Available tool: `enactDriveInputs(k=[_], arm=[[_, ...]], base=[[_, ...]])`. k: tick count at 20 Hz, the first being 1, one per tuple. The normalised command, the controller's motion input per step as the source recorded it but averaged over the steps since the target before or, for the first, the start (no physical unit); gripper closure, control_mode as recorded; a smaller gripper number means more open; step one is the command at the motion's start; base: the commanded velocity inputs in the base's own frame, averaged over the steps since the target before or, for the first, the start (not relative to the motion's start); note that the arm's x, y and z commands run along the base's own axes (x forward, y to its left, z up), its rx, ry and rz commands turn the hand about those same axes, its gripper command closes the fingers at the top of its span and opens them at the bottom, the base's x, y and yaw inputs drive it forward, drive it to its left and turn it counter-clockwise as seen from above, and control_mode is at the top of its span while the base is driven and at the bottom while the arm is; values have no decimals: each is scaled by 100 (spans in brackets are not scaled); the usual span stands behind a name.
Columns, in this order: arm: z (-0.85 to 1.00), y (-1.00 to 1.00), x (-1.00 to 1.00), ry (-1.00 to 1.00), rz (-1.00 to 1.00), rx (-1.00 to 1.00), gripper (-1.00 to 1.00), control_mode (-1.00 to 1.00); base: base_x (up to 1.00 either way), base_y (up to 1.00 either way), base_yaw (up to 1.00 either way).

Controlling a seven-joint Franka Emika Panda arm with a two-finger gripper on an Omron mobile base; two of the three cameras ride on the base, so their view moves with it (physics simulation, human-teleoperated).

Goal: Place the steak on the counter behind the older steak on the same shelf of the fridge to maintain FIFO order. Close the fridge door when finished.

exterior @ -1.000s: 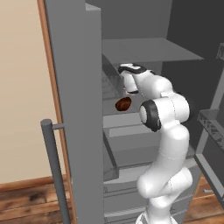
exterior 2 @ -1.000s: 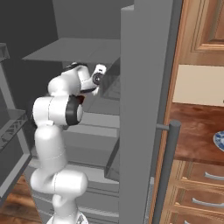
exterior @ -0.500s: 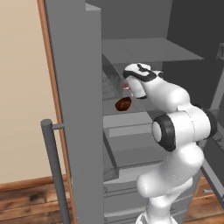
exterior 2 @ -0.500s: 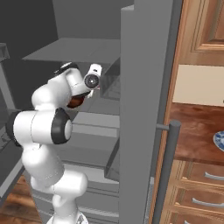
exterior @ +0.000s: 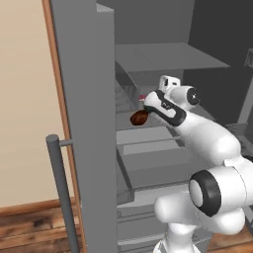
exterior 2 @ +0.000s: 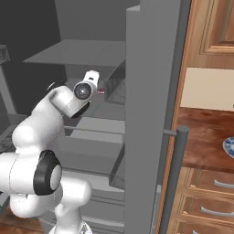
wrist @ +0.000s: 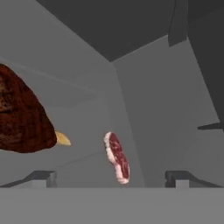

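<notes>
- In the hand view the older steak [wrist: 19, 118] fills the far left, a dark brown-red lump with a small yellowish tip at its right end; from the left base view the same lump [exterior: 139, 117] sits at the front of the fridge [exterior: 89, 123] compartment, just left of the robot's wrist.
- Right of it in the hand view lies the steak [wrist: 117, 157] — the flat pinkish-red slab with a pale edge, seen edge-on, its long axis running up and down the picture with a slight lean.
- The slab looks to rest on the grey shelf [wrist: 83, 168], deeper in than the dark lump, though whether it is fully settled or tipped I cannot tell.
- The hand [wrist: 111, 177] is released: its two tips stand wide apart, one to either side of the slab, and neither touches it.
- So the steak lies straight ahead of the hand, between the tips and a little beyond them, with the older steak off to one side and nearer the door.
- My judgement: placing is all but done — pulling straight back, away from the dark lump, is what comes before shutting the fridge door [exterior 2: 151, 119], which stands open beside the worktop [exterior 2: 205, 146].
</notes>
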Motion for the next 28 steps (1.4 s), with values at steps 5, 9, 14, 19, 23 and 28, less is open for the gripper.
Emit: enactDriveInputs(k=[5,9,14,19,23,28], arm=[[69,0,-100,30,-8,0,-100,-100],[81,0,-100,29,-9,5,-100,-100],[31,0,-100,15,-11,10,-100,-100],[-23,0,-100,-2,-8,16,-100,-100],[-8,0,-100,-1,-13,24,-100,-100],[-11,4,-98,0,-20,21,-100,-100]], base=[[0,0,0],[0,0,0],[0,0,0],[0,0,0],[0,0,0],[0,0,0]])
